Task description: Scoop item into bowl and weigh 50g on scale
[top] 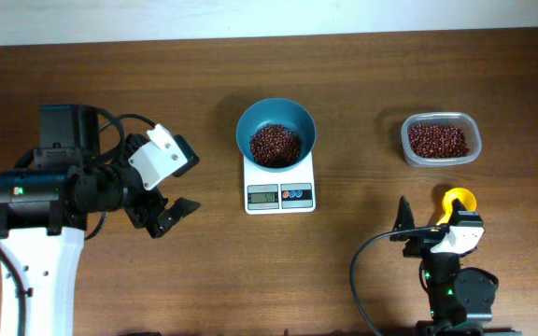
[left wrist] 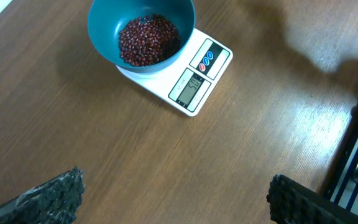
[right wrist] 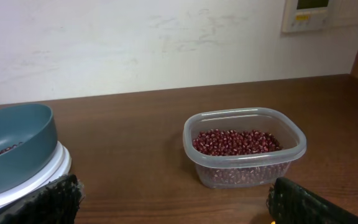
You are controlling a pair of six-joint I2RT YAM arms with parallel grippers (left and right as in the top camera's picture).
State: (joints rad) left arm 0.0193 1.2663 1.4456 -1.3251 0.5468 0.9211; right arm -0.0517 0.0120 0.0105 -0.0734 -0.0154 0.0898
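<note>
Left pincer (left wrist: 176,202) and right pincer (right wrist: 176,202) gape empty above the bench (top: 157,75); any brush from nine o'clock could jolt the bowl (top: 250,126) of beans (top: 276,146) on the scale (top: 279,194), skewing its reading.

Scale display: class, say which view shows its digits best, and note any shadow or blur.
Left wrist view: display sharp, digits legible, soft shadow upper right. Overhead view: evenly lit, digits too small. Right wrist view: display out of frame, near fingers blurred.
</note>
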